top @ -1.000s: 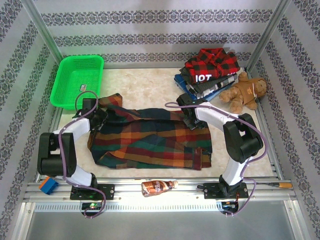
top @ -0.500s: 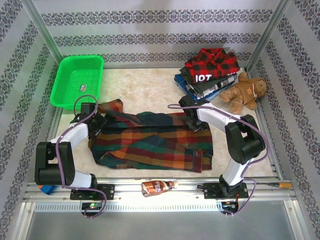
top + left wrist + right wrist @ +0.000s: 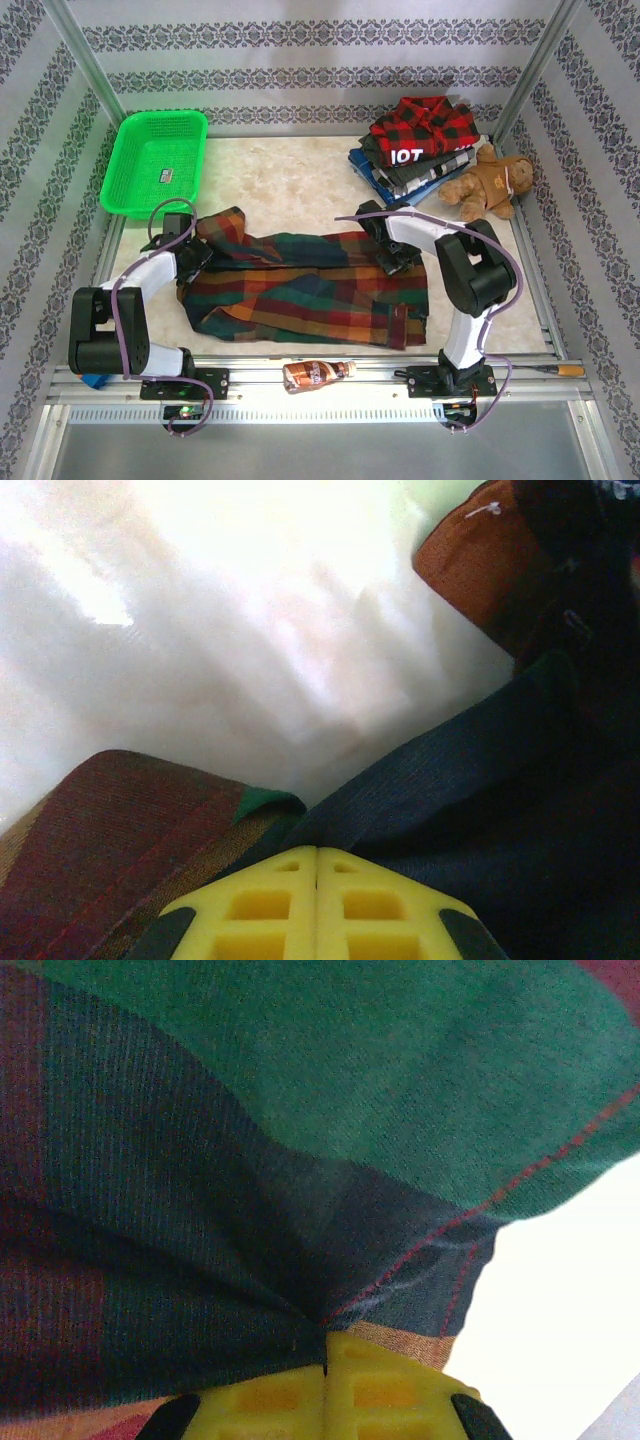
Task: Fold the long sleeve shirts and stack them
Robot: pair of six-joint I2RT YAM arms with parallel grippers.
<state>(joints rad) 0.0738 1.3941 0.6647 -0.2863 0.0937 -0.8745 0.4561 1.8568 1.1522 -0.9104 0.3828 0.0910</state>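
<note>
Across the centre of the top view, spread over the pale table [image 3: 290, 175]: the plaid shirt [image 3: 300, 290], rumpled, its upper edge folded over in a dark band.

At the shirt's upper left corner, the left gripper [image 3: 197, 248], pressed together and pinching the cloth. In the left wrist view, at the lower centre, the same gripper [image 3: 317, 852] with yellow fingers [image 3: 270, 905] meeting with no gap, navy cloth [image 3: 470, 810] gathered at their tips, a red-brown fold to the lower left, bright table above.

At the upper right edge of the shirt, the right gripper [image 3: 392, 258], likewise pressed together on the cloth. In the right wrist view, at the bottom centre, the gripper [image 3: 325, 1345] nipping a crease where navy and green plaid [image 3: 400, 1080] bunch together.

In the upper right of the top view, a stack of folded shirts [image 3: 415, 150], red-black check on top; just right of it, a teddy [image 3: 490, 185]. In the upper left, a green basket [image 3: 130, 170]. At the lower centre, on the rail, a brown bottle [image 3: 315, 374].
</note>
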